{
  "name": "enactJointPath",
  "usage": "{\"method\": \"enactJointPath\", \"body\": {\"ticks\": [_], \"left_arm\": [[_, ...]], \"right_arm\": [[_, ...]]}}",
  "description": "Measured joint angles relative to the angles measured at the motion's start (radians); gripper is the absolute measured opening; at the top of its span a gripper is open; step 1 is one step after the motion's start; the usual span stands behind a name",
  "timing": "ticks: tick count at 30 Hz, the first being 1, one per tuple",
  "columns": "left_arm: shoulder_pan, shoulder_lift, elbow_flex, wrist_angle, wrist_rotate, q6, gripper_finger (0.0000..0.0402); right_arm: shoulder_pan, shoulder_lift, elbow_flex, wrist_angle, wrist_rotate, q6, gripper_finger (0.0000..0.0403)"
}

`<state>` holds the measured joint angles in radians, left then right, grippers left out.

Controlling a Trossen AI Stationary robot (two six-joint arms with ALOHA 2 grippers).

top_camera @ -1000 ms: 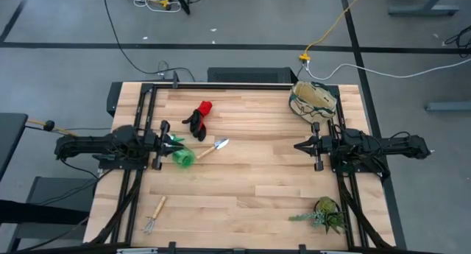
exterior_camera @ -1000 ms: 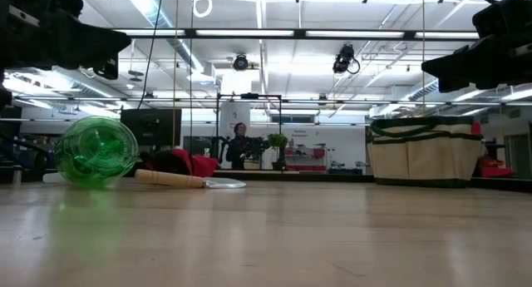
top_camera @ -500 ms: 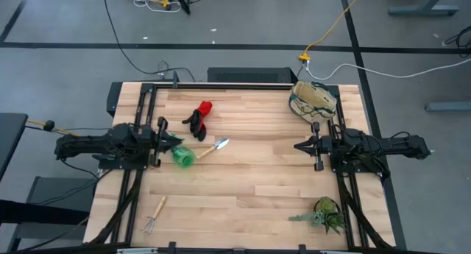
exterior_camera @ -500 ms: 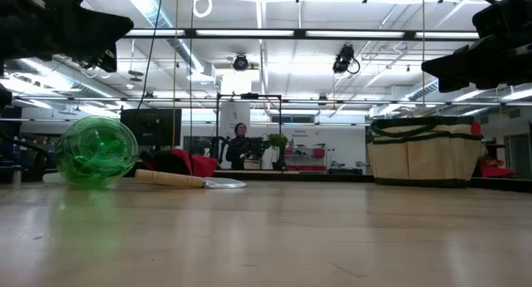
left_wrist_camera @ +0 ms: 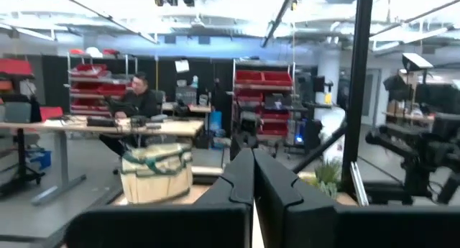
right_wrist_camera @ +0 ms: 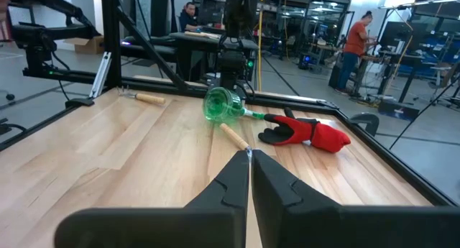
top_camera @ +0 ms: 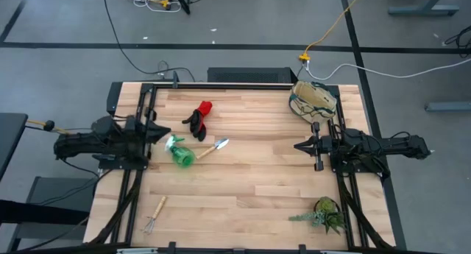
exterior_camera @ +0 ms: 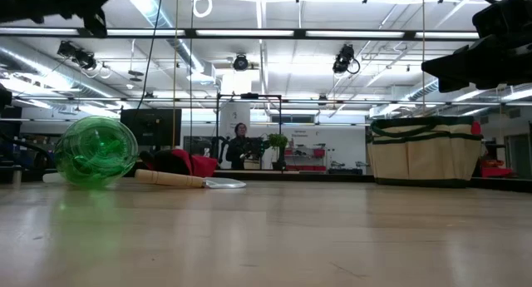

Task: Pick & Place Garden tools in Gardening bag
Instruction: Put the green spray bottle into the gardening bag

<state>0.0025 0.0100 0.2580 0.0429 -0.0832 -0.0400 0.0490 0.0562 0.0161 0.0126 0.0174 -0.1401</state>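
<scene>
- High view: I see my left end effector at the left side of the desk, pointing inward, nothing in it. Just beyond its tip lies the green plastic piece, long axis running diagonally away from the arm. Touching or just beside it is the wooden-handled trowel, blade toward the desk's middle. The red-and-black gloves sit a little farther back. The little rake lies near the front left corner, handle angled toward the back. The gardening bag stands at the back right corner, just behind my right end effector, which waits with its fingers together. A leafy plant sits front right. I judge the left arm is the nearer one for every tool, the right arm nearer the bag.
- Low view: the green piece shows its round end toward me, the trowel handle beside it, the bag upright at the far right.
- Left wrist view: my left fingers are pressed shut, aimed level across the desk between the bag and the plant.
- Right wrist view: my right fingers are closed too, holding nothing; the green piece, trowel handle and gloves lie straight ahead, well apart from them.
</scene>
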Motion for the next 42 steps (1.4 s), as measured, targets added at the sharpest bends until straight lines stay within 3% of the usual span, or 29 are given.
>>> {"method": "enactJointPath", "body": {"ticks": [6, 23, 42], "left_arm": [[0.000, 0.062, 0.126, -0.077, -0.029, 0.032, 0.0004], [0.000, 0.420, 0.401, -0.109, -0.018, 0.036, 0.0004], [0.000, 0.655, 0.685, -0.201, -0.017, 0.017, 0.0004]], "right_arm": [[0.000, 0.000, 0.000, 0.000, 0.000, 0.000, 0.0023], [0.000, 0.000, 0.000, 0.000, 0.000, 0.000, 0.0023], [0.000, 0.000, 0.000, 0.000, 0.000, 0.000, 0.0023]]}}
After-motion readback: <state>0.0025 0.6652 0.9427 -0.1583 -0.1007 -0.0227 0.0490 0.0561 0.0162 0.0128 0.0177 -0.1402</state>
